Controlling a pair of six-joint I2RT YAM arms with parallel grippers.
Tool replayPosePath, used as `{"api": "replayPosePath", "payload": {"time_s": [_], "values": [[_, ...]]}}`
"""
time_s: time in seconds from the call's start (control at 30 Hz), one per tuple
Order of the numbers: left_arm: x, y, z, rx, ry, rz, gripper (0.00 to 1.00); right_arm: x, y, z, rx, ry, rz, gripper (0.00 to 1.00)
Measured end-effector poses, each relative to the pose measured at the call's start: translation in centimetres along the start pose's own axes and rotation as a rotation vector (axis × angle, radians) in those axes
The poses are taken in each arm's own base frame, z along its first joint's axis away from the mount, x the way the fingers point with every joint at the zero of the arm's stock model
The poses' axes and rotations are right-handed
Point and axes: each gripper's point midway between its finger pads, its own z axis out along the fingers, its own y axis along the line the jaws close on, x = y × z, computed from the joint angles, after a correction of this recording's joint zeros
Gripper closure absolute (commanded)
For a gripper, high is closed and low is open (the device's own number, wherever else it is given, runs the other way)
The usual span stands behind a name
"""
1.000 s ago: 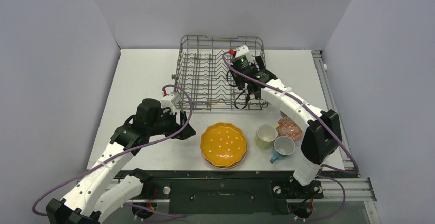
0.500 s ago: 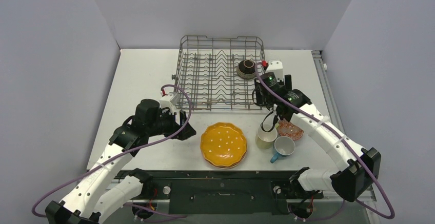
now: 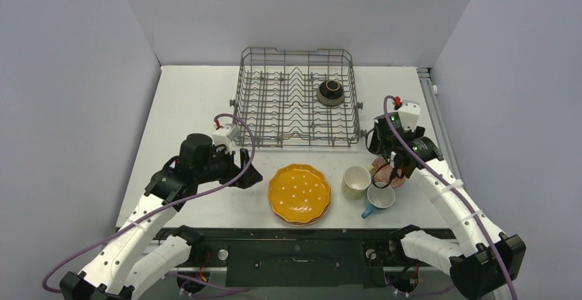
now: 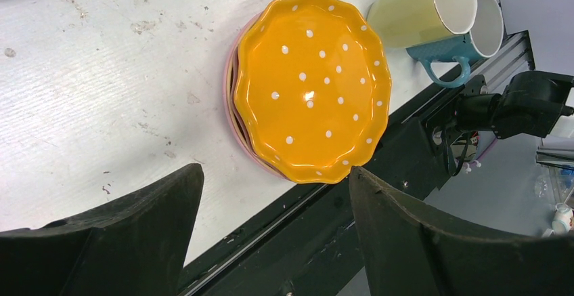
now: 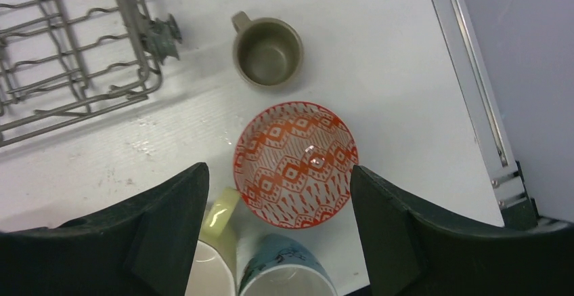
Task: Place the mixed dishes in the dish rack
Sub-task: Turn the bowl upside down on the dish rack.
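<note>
right wrist view: right end effector [image 5: 276,175], jaws spread and empty, hangs over the red-patterned bowl [image 5: 296,164].

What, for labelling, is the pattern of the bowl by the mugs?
Bowl: red-orange diamonds on white; right wrist view.

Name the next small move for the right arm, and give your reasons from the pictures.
Probably lower the right pincer straight down over the patterned bowl. Its jaws stand open and empty right above that bowl, which sits upright on the table near the grey mug, outside the dish rack. The rack shows just the dark brown bowl.
</note>
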Motion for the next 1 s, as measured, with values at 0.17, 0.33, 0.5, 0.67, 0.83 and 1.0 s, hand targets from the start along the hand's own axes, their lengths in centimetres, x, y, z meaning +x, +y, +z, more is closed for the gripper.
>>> {"api": "replayPosePath", "payload": {"time_s": [0.17,0.33,0.5,0.67,0.83,1.0], "values": [[0.0,0.0,0.0,0.001,-0.002,0.001,0.22,2.7,-3.2,0.9,0.066,0.060,0.091,0.28],[0.0,0.0,-0.1,0.002,-0.003,0.001,0.21,4.8,-5.6,1.5,0.113,0.112,0.186,0.28],[-0.1,-0.1,-0.2,0.004,-0.007,0.003,0.20,7.0,-6.0,2.3,0.117,0.169,0.249,0.29],[-0.1,-0.1,-0.2,0.004,-0.008,0.003,0.19,9.7,-4.8,3.4,0.066,0.247,0.282,0.29],[-0.1,-0.1,-0.2,0.004,-0.008,0.003,0.19,10.7,-3.4,4.3,0.017,0.282,0.303,0.30],[-0.1,-0.1,-0.2,0.004,-0.008,0.003,0.18,11.5,-2.9,4.8,0.009,0.307,0.325,0.30]]}}
